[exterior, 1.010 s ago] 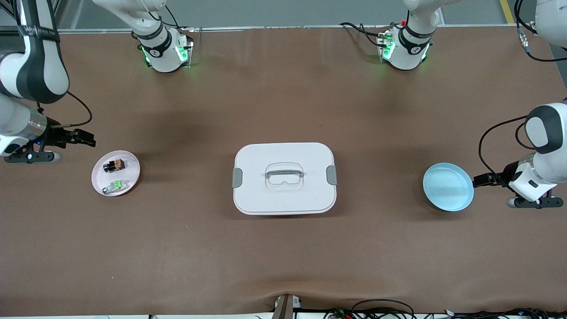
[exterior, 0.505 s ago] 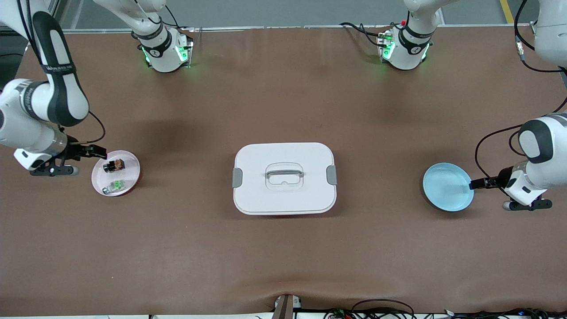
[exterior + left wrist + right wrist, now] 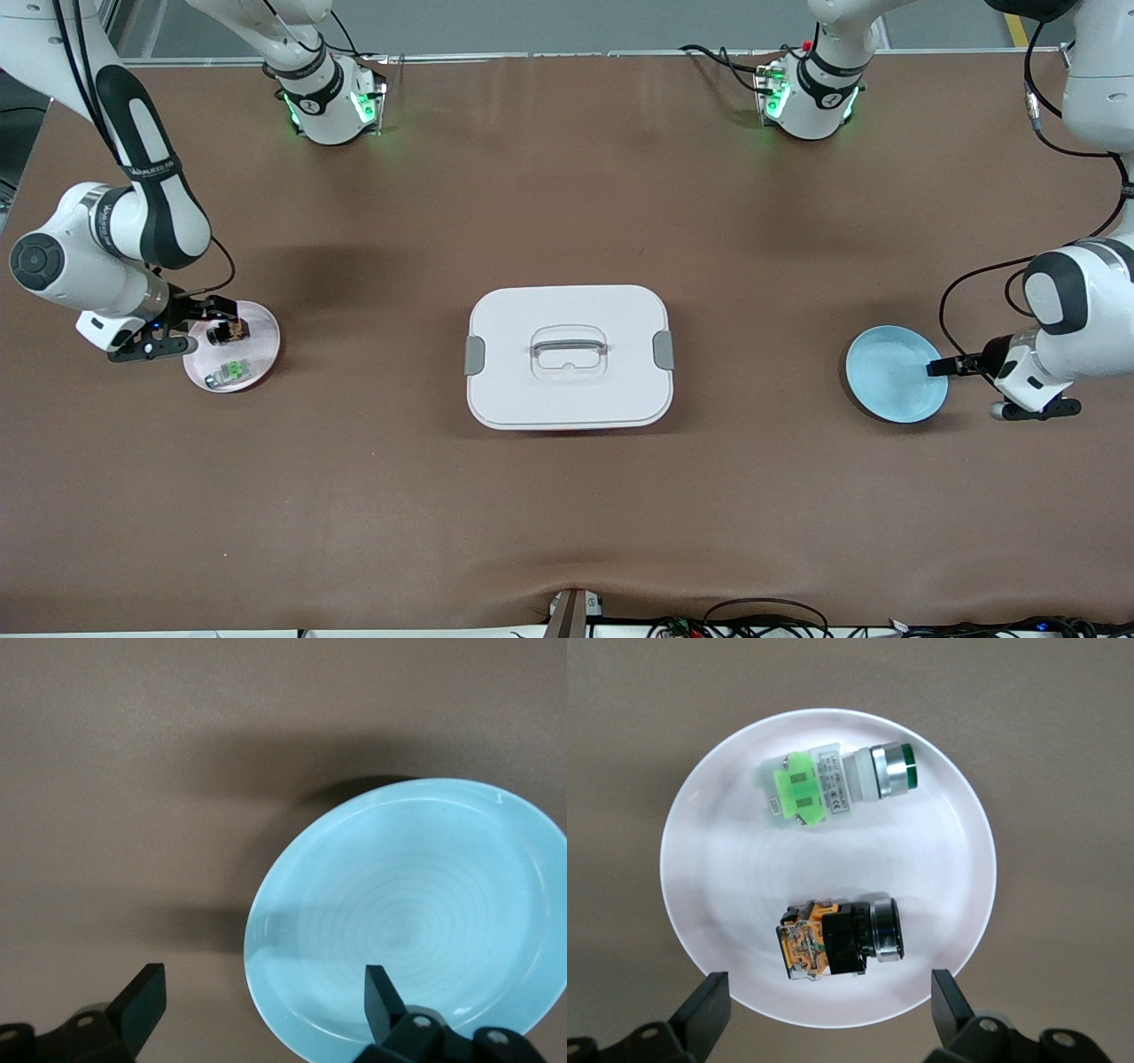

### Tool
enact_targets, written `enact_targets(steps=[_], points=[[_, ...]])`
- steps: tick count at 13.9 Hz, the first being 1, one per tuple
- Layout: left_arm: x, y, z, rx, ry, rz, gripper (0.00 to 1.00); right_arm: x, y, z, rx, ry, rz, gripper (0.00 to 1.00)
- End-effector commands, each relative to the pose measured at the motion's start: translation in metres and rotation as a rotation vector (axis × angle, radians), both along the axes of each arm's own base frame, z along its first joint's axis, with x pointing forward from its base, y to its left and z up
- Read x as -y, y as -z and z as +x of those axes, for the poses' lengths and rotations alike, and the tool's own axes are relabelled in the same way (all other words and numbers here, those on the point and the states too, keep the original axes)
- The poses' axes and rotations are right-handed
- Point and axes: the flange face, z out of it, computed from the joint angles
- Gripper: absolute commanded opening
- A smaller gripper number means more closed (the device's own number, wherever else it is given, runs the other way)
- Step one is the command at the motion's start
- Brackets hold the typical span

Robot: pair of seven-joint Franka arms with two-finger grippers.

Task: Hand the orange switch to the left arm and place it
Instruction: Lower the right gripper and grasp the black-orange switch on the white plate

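Step in hand: approach to pick-up; nothing grasped yet.

Tabletop [image 3: 567, 532]: brown, bearing everything below.

Arms: right arm [image 3: 133, 221] reaches down at its end of the tabletop; left arm [image 3: 1076, 301] is low at the other end.

Box [image 3: 568, 356]: white, lidded, grey side clips, recessed handle. It sits mid-tabletop, squarely between the two plates, so it is the obstacle. My reading: any carry or hand-over has to clear its lid or skirt it on the side toward the bases or toward the front camera.

Blue plate [image 3: 895, 373]: bare, toward the left arm's end; likely the destination. Left tool [image 3: 266, 992] hangs over its edge, fingers spread wide, holding nothing.

Pink plate [image 3: 261, 341]: toward the right arm's end, carrying both switches.

Right tool [image 3: 830, 999]: fingers wide apart, carrying nothing, poised over the pink plate with the orange switch roughly between the fingertips in its wrist view.

Green switch [image 3: 833, 784]: pale grey body, green part; lies nearer the front camera than the target, apart from it. A distractor.

Orange switch [image 3: 837, 939]: black, blocky, on its side on the pink plate.

Next move, as I judge it: lower the right tool straight down and close across the black body without nudging the green switch.
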Motion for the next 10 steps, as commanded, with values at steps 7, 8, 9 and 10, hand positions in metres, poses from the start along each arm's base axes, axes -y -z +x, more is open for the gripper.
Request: enact_targets(steps=[7,8,9,10], points=[[0.002,-0.002,-0.003,0.005,-0.015,-0.018,0.91,0.000,0.024,-0.001,-0.005,-0.094,0.017,1.00],[0.003,-0.004,-0.002,0.006,-0.013,-0.017,0.91,-0.001,0.028,-0.001,-0.002,-0.103,0.017,1.00],[0.005,-0.010,-0.001,0.014,-0.010,-0.015,0.91,-0.001,0.030,0.001,0.011,-0.117,0.014,1.00],[0.008,-0.016,0.000,0.014,-0.003,-0.015,0.92,-0.001,0.034,0.002,0.021,-0.131,0.012,1.00]])
